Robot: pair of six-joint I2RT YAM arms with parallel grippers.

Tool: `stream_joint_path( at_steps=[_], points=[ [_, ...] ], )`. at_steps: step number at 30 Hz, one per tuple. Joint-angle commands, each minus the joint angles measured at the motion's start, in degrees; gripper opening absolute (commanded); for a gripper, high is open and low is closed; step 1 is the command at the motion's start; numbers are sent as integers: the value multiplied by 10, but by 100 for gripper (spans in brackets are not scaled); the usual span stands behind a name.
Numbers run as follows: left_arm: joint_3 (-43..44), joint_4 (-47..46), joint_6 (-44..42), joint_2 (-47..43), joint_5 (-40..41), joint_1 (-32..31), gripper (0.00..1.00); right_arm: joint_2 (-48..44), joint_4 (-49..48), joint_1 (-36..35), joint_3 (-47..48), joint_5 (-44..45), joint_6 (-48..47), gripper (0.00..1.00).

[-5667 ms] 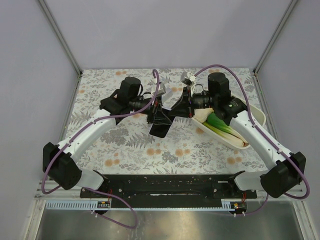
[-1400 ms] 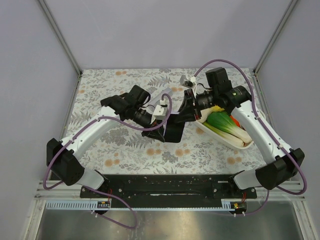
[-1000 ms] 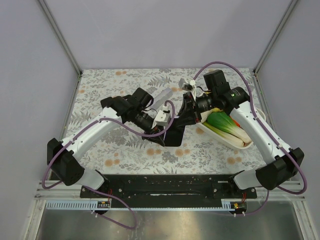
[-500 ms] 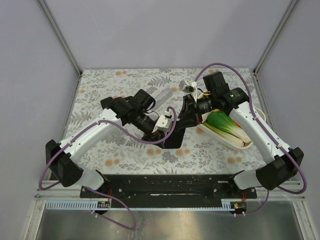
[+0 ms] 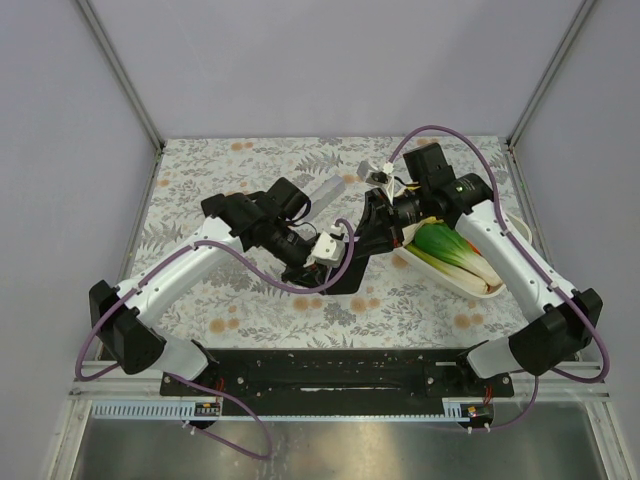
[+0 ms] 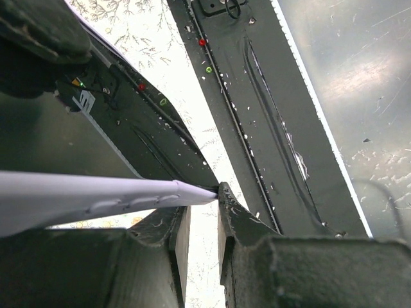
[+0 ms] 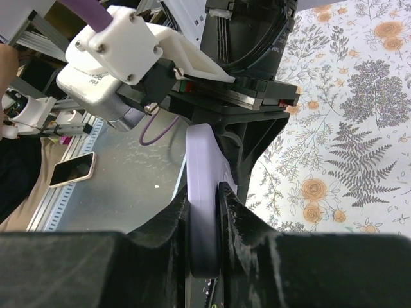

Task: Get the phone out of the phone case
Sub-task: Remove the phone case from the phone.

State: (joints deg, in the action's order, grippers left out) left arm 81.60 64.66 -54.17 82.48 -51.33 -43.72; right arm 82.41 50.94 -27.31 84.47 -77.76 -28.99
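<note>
The lavender phone case, with the phone in it, is held edge-on between the inward-reaching arms, the right gripper clamping its thickness. Its long axis points at the left gripper, whose near-closed fingers meet its corner; I cannot tell whether they pinch it

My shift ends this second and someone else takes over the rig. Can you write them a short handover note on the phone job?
Right gripper: shut on the edge of the lilac phone case, which is held off the table.
Left gripper: fingers nearly together at a corner of the case; whether it actually grips cannot be told.
Phone: its dark screen lies against the case, apparently still seated in it.
Done: the cased phone is up between both arms.
Left: peel the case off and get the phone free.
</note>
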Motion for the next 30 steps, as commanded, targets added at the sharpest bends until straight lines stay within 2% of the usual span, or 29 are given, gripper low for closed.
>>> stream_joint_path(
  at_steps=[1, 17, 30],
  points=[
    [3, -32, -129, -3, 58, -63, 0, 26, -55, 2, 23, -37, 65, 0],
    [-22, -35, -169, -4, 97, -61, 0, 46, -55, 2, 43, -47, 75, 0],
    [-21, -60, -146, 1, 106, -50, 0, 55, -55, 2, 41, -39, 72, 0]
  ],
)
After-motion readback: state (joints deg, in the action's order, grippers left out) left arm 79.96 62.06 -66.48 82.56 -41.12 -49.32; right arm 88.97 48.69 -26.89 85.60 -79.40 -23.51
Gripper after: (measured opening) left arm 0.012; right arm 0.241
